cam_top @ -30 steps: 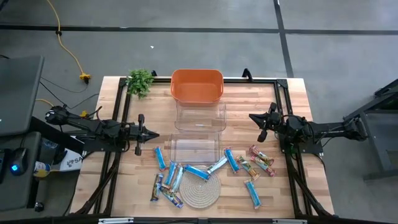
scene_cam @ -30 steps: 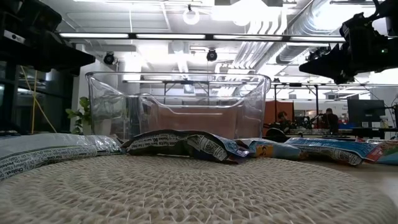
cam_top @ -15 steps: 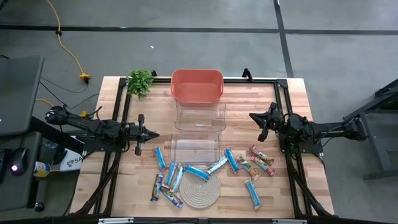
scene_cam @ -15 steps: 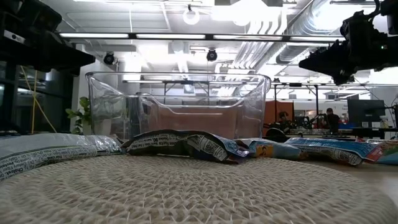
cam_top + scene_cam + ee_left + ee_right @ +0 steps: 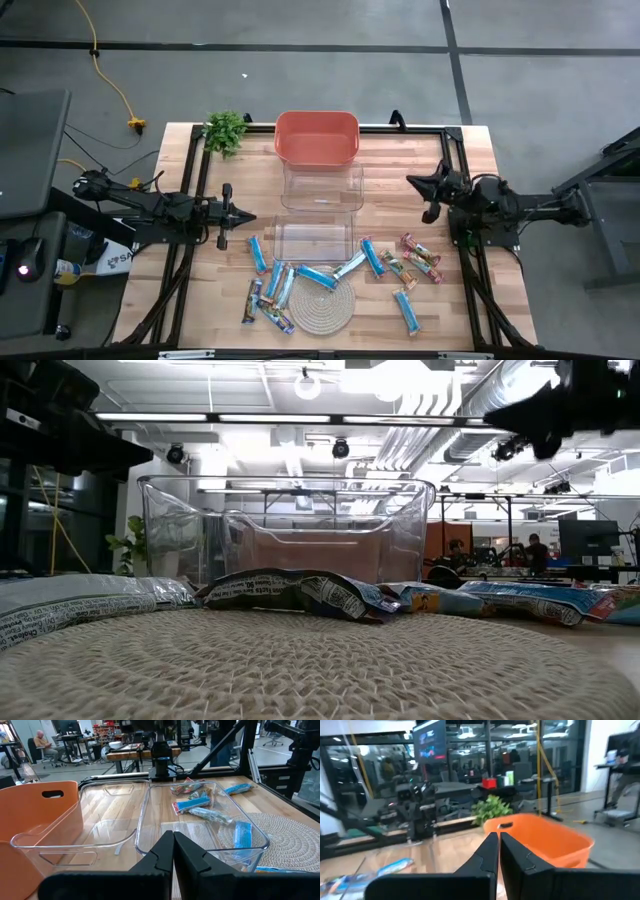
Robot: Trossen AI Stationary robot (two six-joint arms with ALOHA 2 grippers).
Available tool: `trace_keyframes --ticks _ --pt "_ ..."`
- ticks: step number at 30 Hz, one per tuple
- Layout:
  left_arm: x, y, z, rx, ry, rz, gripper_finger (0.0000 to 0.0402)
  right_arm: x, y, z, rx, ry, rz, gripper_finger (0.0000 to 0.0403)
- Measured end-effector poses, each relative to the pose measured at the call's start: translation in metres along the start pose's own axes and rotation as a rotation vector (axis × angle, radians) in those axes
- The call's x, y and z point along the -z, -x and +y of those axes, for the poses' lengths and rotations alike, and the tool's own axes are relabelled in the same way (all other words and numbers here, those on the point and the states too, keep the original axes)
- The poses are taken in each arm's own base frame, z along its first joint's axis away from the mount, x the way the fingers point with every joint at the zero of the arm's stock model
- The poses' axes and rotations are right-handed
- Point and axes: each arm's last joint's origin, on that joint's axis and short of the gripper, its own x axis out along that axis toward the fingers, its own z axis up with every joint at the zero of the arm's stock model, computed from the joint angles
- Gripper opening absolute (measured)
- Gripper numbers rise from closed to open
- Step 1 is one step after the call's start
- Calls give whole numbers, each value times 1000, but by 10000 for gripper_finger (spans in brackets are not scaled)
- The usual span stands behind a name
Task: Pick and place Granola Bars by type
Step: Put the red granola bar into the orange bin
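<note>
The left gripper (image 5: 247, 217) hangs over the left side of the table, its fingers pressed together on nothing. Just ahead of its tips sits the nearer clear bin (image 5: 314, 240), and past that a second clear bin (image 5: 322, 187) with the orange bin (image 5: 317, 137) behind it. The right gripper (image 5: 419, 181) is raised over the right side of the table, its fingers also pressed together and empty, pointing towards the clear bins.

The Granola Bars (image 5: 317, 276) all lie on the wooden table (image 5: 180, 290), none of them in a bin. From the left gripper they are off to its near side, towards the front edge: several light blue ones (image 5: 257, 254) lie close below it, and more cluster around the round woven coaster (image 5: 327, 308), some resting on its rim. A few pinkish and multicoloured bars (image 5: 421, 257) lie below the right gripper, well apart from its tips, with a blue one (image 5: 405, 310) nearer the front edge. A small green plant (image 5: 225, 129) stands at the far left corner.
</note>
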Motion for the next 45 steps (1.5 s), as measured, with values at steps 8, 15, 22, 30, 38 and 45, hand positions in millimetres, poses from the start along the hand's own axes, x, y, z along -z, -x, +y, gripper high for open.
trace_keyframes --ticks 8,15,22,30,38,45 --pt "0 0 0 0 0 0 7 -70 12 -4 102 77 121 0" --pt "0 0 0 0 0 0 7 -142 12 -2 144 119 203 0" --pt "0 0 0 0 0 0 7 -202 0 6 146 -19 238 0" --pt "0 0 0 0 0 0 7 -215 -20 17 81 -19 504 0" --pt "0 0 0 0 0 0 7 -180 -50 32 132 -64 1025 0" --pt "0 0 0 0 0 0 7 -144 -65 47 202 -222 1383 1"
